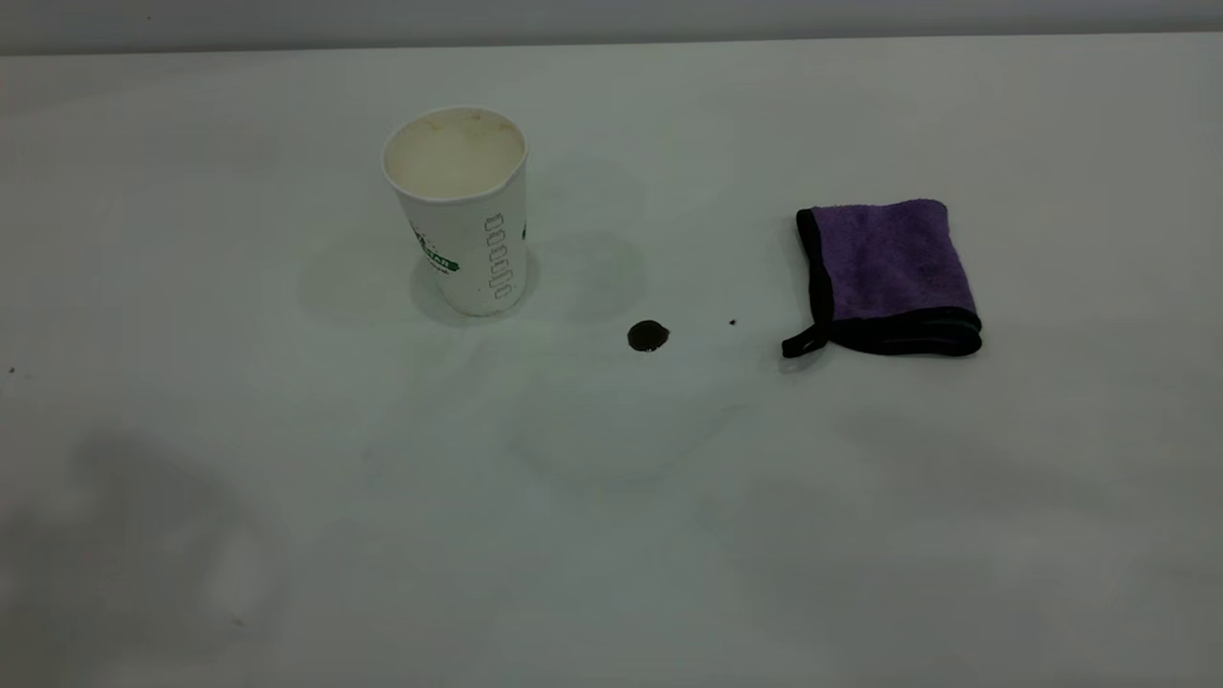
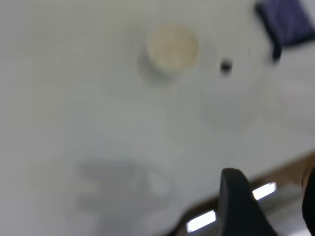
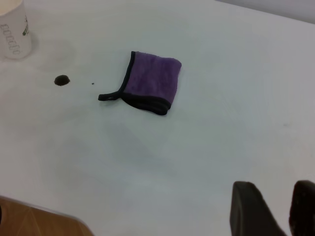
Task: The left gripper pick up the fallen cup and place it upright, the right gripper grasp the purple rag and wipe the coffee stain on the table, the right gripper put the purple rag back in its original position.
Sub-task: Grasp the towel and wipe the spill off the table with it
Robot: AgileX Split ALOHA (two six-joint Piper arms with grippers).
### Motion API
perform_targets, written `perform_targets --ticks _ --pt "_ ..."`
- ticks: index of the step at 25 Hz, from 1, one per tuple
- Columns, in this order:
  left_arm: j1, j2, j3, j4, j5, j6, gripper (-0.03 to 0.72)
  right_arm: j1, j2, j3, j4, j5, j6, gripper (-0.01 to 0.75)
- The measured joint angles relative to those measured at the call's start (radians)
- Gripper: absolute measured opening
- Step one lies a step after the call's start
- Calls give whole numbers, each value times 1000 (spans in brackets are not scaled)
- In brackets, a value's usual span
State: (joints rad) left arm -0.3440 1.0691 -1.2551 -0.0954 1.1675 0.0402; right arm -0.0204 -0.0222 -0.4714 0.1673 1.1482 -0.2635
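The cup (image 1: 463, 215) stands upright at the centre left of the table (image 1: 611, 535), cream inside up; it also shows in the left wrist view (image 2: 172, 46) and the right wrist view (image 3: 12, 34). The coffee stain (image 1: 648, 335) lies between the cup and the purple rag (image 1: 889, 272), which lies folded and flat on the right. Neither gripper shows in the exterior view. My left gripper (image 2: 273, 177) is open and empty, high and far from the cup. My right gripper (image 3: 283, 186) is empty, its fingers a little apart, well away from the rag (image 3: 150, 81).
A tiny dark speck (image 1: 733, 323) lies between the stain and the rag. Faint wet rings mark the table around the cup. The table's near edge shows in the right wrist view (image 3: 44, 211), with brown floor beyond it.
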Motion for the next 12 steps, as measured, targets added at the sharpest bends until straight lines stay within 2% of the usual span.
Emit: perform_targets --ticks 3,7,12 --pt "0 -127 197 0 0 -20 407 0 0 0 0 0 0 238" --pt "0 -281 427 5 0 -33 473 0 0 0 0 0 0 238" --pt "0 -430 639 66 -3 -34 510 0 0 0 0 0 0 238"
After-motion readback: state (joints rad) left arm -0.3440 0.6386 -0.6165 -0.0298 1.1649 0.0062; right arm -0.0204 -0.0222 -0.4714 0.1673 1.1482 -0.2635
